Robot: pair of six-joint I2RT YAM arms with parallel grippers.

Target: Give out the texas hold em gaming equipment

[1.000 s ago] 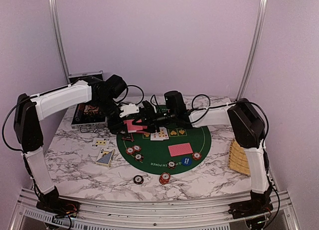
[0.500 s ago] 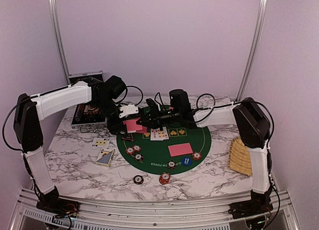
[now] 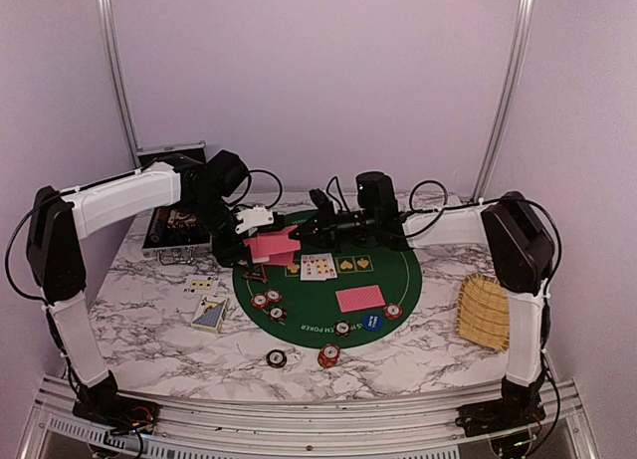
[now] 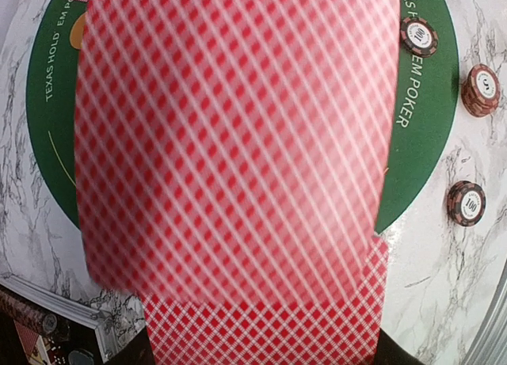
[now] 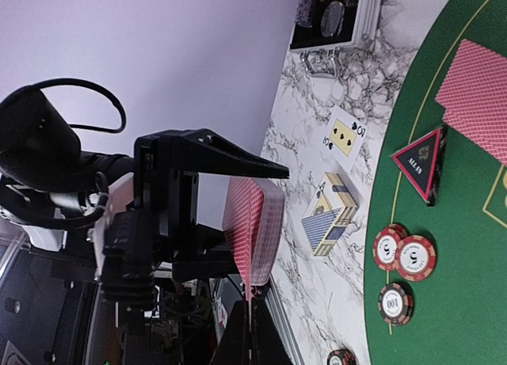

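Red-backed cards (image 4: 238,143) sit clamped inside the left tool (image 3: 249,245).

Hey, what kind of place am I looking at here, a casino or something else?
Probably a robot test booth, not a casino. Plain lilac wall panels set in aluminium frame posts enclose a marble-patterned tabletop, and a green round felt poker mat lies on it.

Lab test booth — plain walls (image 3: 318,81), aluminium frame posts (image 3: 117,71)
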